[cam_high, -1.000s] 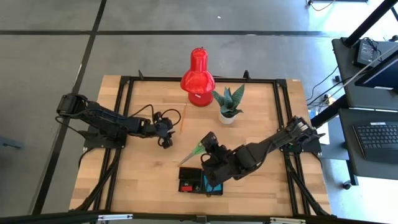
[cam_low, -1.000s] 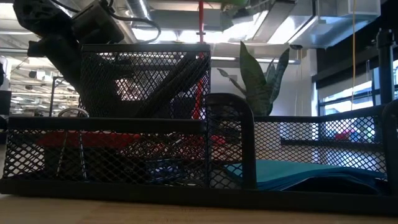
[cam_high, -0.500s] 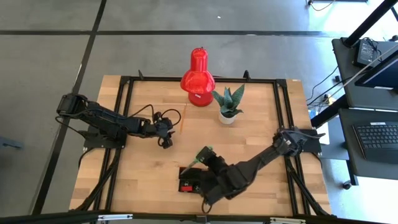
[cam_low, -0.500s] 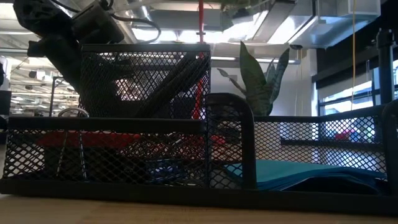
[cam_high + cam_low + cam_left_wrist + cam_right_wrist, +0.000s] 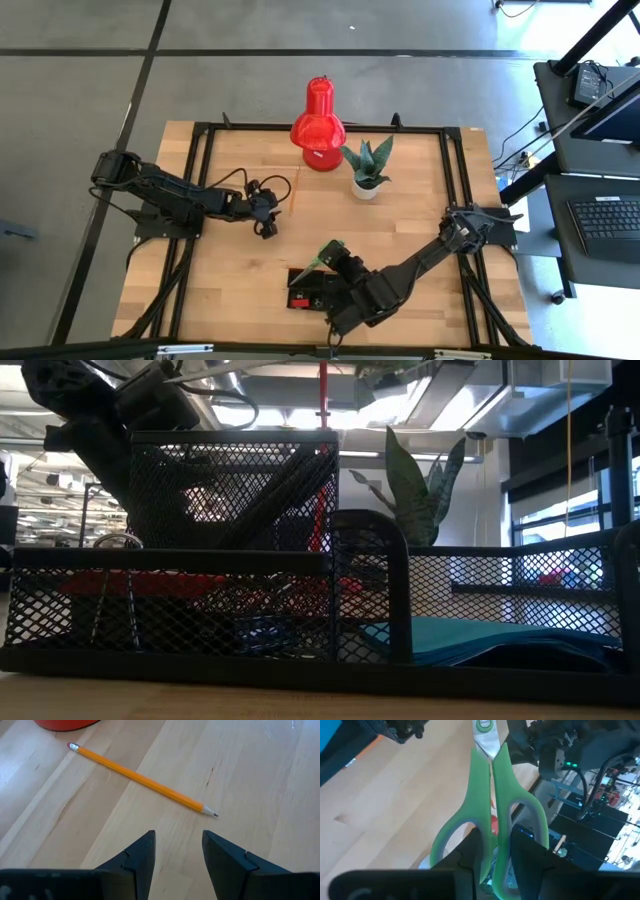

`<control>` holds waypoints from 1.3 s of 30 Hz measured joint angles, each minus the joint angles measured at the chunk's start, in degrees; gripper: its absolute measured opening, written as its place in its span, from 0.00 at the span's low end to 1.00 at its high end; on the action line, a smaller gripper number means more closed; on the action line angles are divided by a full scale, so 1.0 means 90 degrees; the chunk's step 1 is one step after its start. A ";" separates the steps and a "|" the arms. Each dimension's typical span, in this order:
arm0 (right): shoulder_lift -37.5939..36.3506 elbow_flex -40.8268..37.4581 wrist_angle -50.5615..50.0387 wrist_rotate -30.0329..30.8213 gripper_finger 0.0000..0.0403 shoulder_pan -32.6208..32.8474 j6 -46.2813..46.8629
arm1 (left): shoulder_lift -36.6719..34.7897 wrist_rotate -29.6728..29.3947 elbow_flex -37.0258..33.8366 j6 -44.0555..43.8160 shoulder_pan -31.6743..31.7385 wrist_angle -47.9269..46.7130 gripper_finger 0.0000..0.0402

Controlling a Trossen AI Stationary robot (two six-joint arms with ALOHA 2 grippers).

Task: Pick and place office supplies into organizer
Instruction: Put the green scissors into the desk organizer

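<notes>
The right pincer [image 5: 333, 258] is clamped on the green-handled scissors [image 5: 487, 815] (blades closed), holding them over the black organizer [image 5: 308, 291] at about six o'clock on the desk [image 5: 230, 270]. The scissors' green handles [image 5: 321, 252] poke out toward eleven o'clock from the pincer. The left pincer [image 5: 178, 851] hangs with its fingers apart near the desk's middle-left, just short of an orange pencil [image 5: 142, 779] lying flat on the wood, at roughly seven o'clock from the red lamp [image 5: 318, 117]. A potted plant [image 5: 368, 167] stands at the lamp's four o'clock.
</notes>
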 joint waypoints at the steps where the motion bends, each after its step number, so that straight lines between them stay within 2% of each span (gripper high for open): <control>1: 0.0000 0.0000 -0.0001 -0.0050 0.21 -0.0011 0.0001 | 0.0000 0.0000 0.0000 -0.0003 0.0000 0.0000 0.39; 14: 0.0355 -0.0002 0.0001 -0.0349 0.21 -0.0222 -0.0176 | 0.0000 0.0000 0.0000 0.0001 -0.0005 -0.0005 0.39; 20: 0.0544 -0.0005 0.0001 0.0107 0.21 -0.0227 -0.0527 | 0.0000 0.0000 0.0000 0.0001 -0.0005 -0.0009 0.39; 29: 0.0572 -0.0004 0.0004 0.0144 0.21 -0.0132 -0.0620 | 0.0000 0.0000 0.0000 0.0006 -0.0005 -0.0109 0.39; 39: 0.0772 -0.0007 0.0017 0.0323 0.21 -0.0051 -0.1642 | 0.0000 0.0000 0.0000 0.0013 -0.0005 -0.0109 0.39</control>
